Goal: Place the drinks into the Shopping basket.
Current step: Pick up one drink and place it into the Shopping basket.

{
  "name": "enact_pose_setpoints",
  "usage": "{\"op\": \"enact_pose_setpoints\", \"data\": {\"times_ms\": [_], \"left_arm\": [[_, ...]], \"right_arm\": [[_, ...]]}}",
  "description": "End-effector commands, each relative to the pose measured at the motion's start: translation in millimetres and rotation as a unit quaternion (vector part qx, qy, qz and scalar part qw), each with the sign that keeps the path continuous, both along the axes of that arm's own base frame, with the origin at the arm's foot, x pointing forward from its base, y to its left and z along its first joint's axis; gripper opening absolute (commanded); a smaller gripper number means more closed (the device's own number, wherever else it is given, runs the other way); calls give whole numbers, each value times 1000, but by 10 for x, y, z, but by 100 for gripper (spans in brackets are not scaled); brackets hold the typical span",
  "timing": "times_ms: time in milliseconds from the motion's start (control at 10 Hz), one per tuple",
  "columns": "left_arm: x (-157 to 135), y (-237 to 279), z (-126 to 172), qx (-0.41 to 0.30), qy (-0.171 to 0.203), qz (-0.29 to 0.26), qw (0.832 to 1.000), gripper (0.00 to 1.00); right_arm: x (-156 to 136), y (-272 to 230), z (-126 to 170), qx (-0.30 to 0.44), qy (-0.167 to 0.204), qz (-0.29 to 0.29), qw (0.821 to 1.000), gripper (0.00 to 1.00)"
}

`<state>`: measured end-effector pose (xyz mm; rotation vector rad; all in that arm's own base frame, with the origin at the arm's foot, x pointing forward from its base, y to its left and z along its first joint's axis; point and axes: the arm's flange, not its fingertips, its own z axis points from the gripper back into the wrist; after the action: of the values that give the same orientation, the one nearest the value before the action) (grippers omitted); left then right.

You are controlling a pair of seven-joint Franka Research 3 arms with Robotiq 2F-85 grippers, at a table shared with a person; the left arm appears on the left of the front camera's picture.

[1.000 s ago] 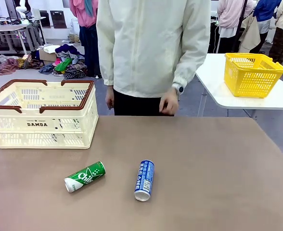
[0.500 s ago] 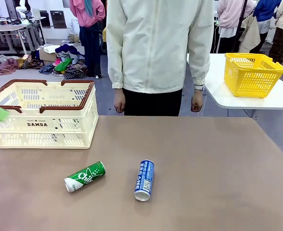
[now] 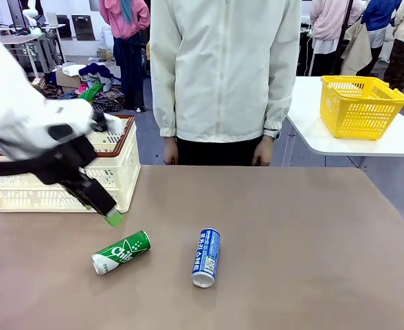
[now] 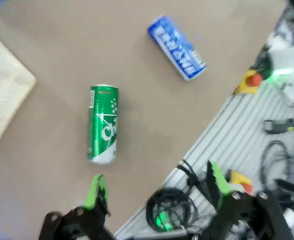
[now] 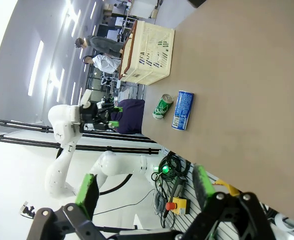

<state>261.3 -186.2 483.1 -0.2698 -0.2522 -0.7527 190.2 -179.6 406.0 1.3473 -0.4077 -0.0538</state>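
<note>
Green can [image 3: 121,252] and blue can [image 3: 206,257] are found lying sideways on the surface [image 3: 305,234], outside the basket [image 3: 125,172]; with both arms' jaws open and empty, either can could be rolled away if nudged off-centre on closing.

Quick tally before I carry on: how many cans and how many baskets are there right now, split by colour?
Green can: 1
Blue can: 1
Cream-white basket: 1
Yellow basket: 1
Total: 4
</note>
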Motion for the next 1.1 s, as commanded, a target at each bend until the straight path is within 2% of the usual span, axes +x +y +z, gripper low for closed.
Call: {"op": "enact_pose_setpoints", "data": {"times_ms": [0, 100, 200, 300, 500, 1000], "left_arm": [[253, 34, -264, 21, 4, 21, 1000, 100], [296, 20, -493, 29, 4, 38, 999, 100], [330, 25, -634, 27, 14, 29, 999, 100], [363, 39, -809, 40, -3, 37, 998, 100], [481, 54, -1171, 50, 4, 12, 999, 100], [528, 71, -1746, 60, 36, -23, 997, 100]], "right_arm": [[20, 1, 64, 7, -1, -4, 1000, 100], [20, 1, 64, 7, -1, -4, 1000, 100], [20, 1, 64, 7, -1, -4, 1000, 100], [20, 1, 64, 7, -1, -4, 1000, 100], [20, 1, 64, 7, -1, -4, 1000, 100], [20, 1, 64, 7, -1, -4, 1000, 100]]}}
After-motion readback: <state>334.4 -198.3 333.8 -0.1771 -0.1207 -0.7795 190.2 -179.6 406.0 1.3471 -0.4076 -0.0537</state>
